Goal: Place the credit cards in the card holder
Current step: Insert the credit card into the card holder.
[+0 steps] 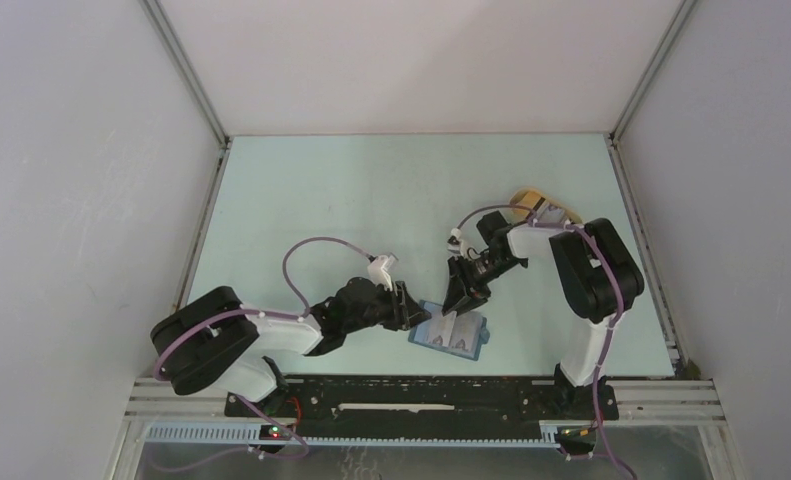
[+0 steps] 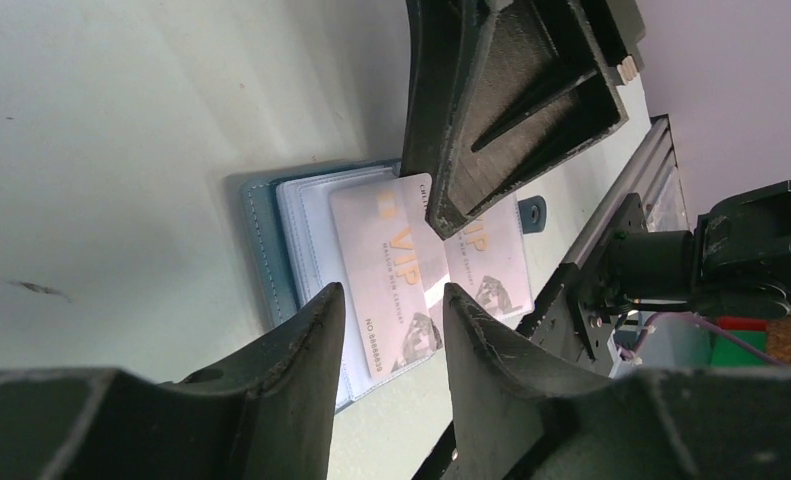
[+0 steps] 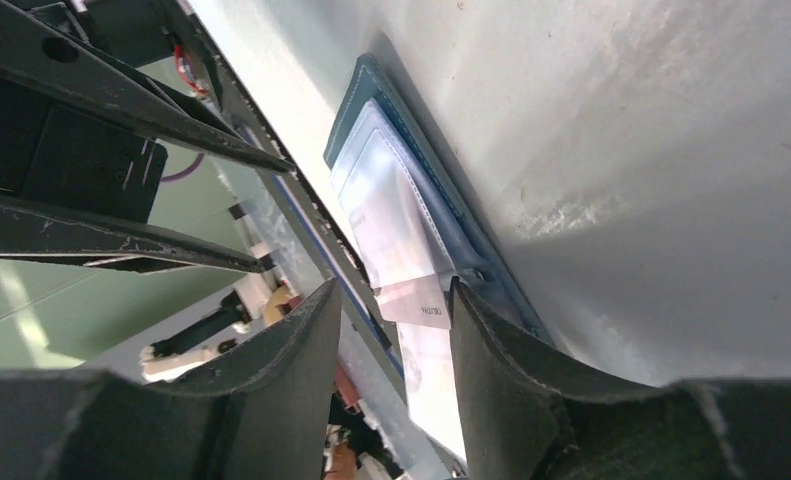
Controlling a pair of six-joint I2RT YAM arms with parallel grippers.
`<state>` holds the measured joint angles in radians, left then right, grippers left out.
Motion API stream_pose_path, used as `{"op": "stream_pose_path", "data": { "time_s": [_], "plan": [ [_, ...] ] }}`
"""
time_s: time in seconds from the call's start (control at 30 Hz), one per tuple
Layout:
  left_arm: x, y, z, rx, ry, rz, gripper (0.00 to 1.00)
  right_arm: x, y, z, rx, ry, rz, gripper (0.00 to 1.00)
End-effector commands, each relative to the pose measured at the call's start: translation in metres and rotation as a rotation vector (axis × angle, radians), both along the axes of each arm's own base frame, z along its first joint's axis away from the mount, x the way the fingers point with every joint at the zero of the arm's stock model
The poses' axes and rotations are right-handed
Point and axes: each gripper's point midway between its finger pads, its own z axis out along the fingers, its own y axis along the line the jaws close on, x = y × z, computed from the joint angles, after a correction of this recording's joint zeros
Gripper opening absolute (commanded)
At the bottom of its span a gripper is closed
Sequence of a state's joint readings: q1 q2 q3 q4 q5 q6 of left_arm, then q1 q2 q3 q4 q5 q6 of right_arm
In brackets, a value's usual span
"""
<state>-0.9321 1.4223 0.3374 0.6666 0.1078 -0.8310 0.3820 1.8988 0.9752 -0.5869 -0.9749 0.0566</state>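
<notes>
Card holder (image 1: 454, 334) spread flat to expose pockets; 2 VIP cards (image 2: 386, 275) lie on it. Left gripper (image 1: 409, 309) at its edge, right gripper (image 1: 458, 302) above, both part-open, empty.

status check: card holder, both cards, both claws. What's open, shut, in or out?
card holder: open flat on the table, snap undone
first card: seems part-way in a clear pocket, end sticking out
second card: on the snap-side half, partly hidden, seating unclear
left claw: open, holding nothing
right claw: open, over the cards, holding nothing
</notes>
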Motion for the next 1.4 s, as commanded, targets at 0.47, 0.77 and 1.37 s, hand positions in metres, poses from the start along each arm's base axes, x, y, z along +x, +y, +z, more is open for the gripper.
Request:
{"op": "stream_pose_path", "data": {
  "time_s": [0.47,0.77,1.37],
  "plan": [
    [-0.005,0.008,-0.007,0.007,-0.011,0.006,0.44,0.022,-0.015,0.033,-0.119,-0.382,0.108,0.51],
    [-0.003,0.009,-0.015,0.039,-0.006,0.01,0.42,-0.007,-0.004,0.065,0.072,-0.822,0.547,0.07],
    [-0.002,0.009,-0.027,0.068,0.026,0.013,0.38,-0.014,-0.008,0.008,-0.05,-1.493,1.326,0.0]
  ]
}}
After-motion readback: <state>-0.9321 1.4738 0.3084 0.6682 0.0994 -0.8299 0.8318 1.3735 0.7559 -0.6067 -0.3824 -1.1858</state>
